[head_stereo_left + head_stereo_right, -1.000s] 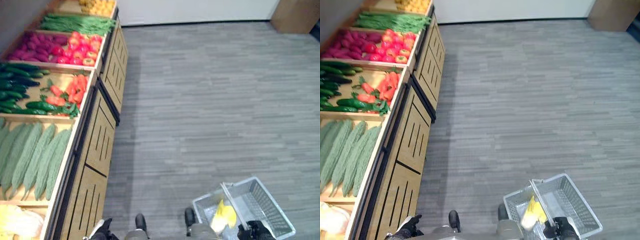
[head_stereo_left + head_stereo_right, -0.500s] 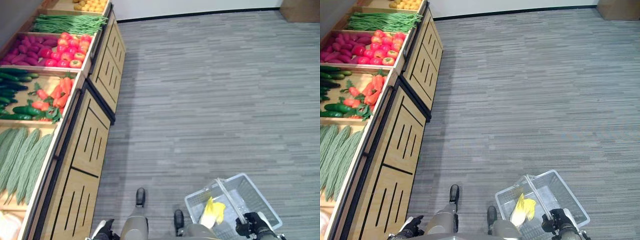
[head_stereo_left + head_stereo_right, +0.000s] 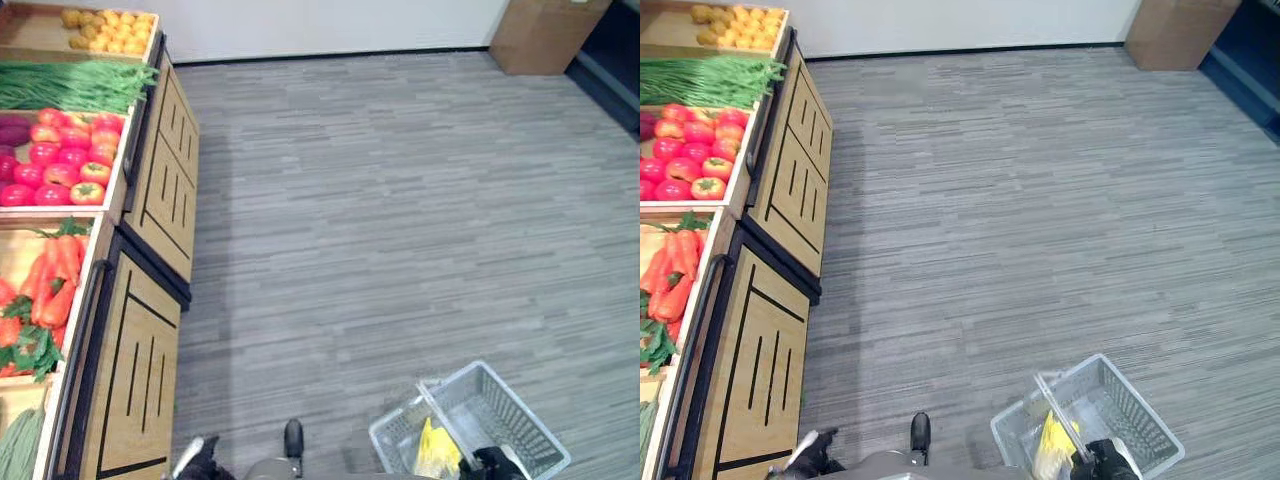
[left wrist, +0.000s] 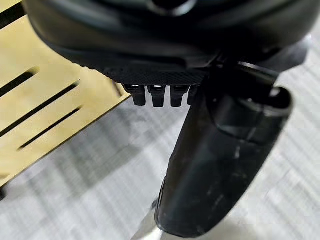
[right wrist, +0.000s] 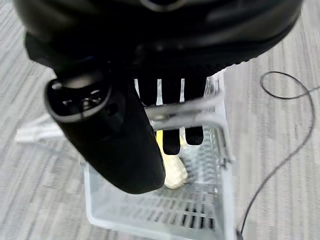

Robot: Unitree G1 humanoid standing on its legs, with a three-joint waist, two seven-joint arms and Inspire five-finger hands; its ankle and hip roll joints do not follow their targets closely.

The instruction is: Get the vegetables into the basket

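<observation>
— Basket (image 3: 505,425), where is it? And what's inside?

— I see it at the lower right, hanging from my right robot hand (image 5: 165,95), whose fingers are curled round the handle (image 5: 187,111). One pale yellow leafy vegetable (image 3: 437,450) lies inside, against the near wall. I count one basket and one item in it.

— And the other robot hand?

— My left robot hand (image 4: 165,85) is down by the wooden stand (image 3: 140,340), fingers open, holding nothing.

— What do the bins hold?

— From far to near on the stand: a bin of small yellow-orange produce (image 3: 105,18), a bin of long green beans (image 3: 70,85), a bin of red tomatoes (image 3: 60,170) with something purple at its edge, and a bin of orange carrots (image 3: 50,285) with green leaves. A bit of a pale green gourd (image 3: 20,450) shows at the bottom corner. Too many pieces for me to count.

— What differs from half a second ago?

— My view has swung right: the stand has slid toward the left edge, the cucumbers have gone out of sight, and more of the brown box (image 3: 545,35) now shows by the far wall. The basket hangs in my right robot hand as before, with the same vegetable in it.
</observation>
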